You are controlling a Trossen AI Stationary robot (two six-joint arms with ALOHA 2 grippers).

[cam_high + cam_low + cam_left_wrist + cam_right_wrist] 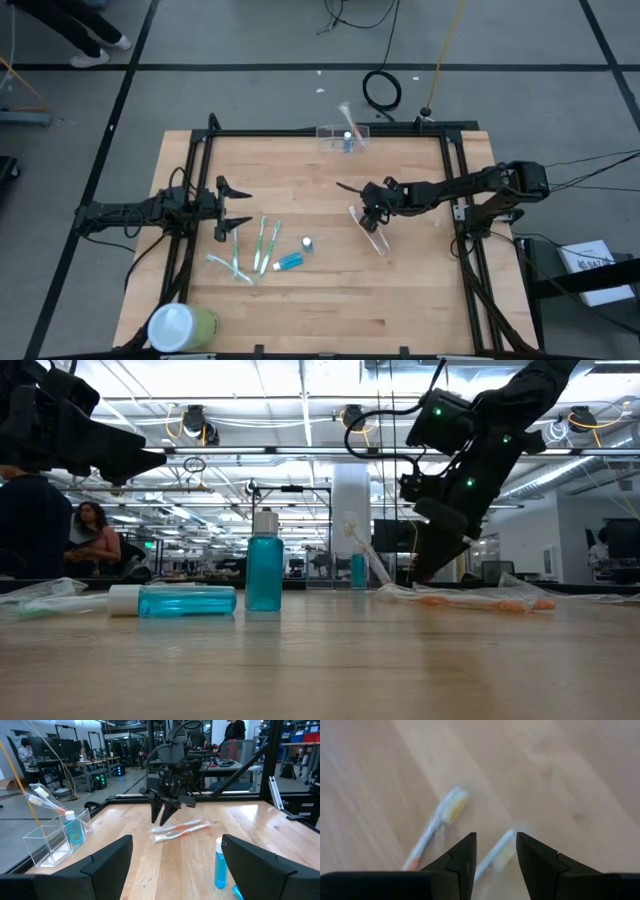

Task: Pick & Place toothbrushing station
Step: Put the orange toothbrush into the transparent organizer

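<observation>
L claw [233, 208] hangs over the table's left side w/ fingers spread wide, holding nothing; in its wrist view we see both dark fingers [107, 865] far apart at the frame's bottom. Going rightward in the high view, just beside that claw lie four green brushes [255, 250] in clear wraps, fanned out on the wood. Below them at the front-left corner sits a big green cylinder [185, 326] w/ white lid, standing upright. Next right, a blue tube [289, 262] lies flat, and just beside it a small blue bottle [307, 243] stands upright; the low view shows tube [185, 601] and bottle [264, 573] near each other, bottle w/ a white cap.

At the table's back edge, about mid-width, we find the station [343, 137], a clear low-walled holder. It has a brush leaning out of it and a small blue bottle inside. Left wrist view shows it [52, 840] well apart from both claws.

R claw [375, 212] is right of centre, pointing down just over two orange brushes [369, 230] in clear wrap. Its fingers are parted a little w/ nothing between them; in the right wrist view the tips [465, 860] sit above the brush heads [451, 806]. We can't tell if the tips touch the wrap. Low view shows the brushes [470, 600] lying flat under that claw [435, 565].
</observation>
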